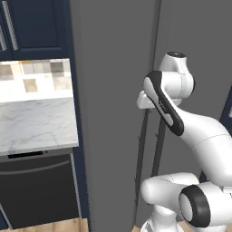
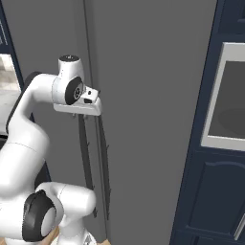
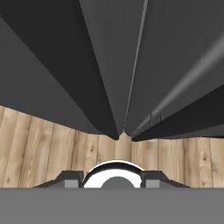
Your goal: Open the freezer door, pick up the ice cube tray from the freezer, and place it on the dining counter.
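Where doors meet: wooden floor (image 3: 43, 148)

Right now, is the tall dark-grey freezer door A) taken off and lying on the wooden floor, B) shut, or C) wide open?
B: the tall dark-grey freezer door sits flush with the wider grey door beside it, only a thin seam between them, and none of its pale inside shows, while the robot's gripper is up by the thin black bar handles.
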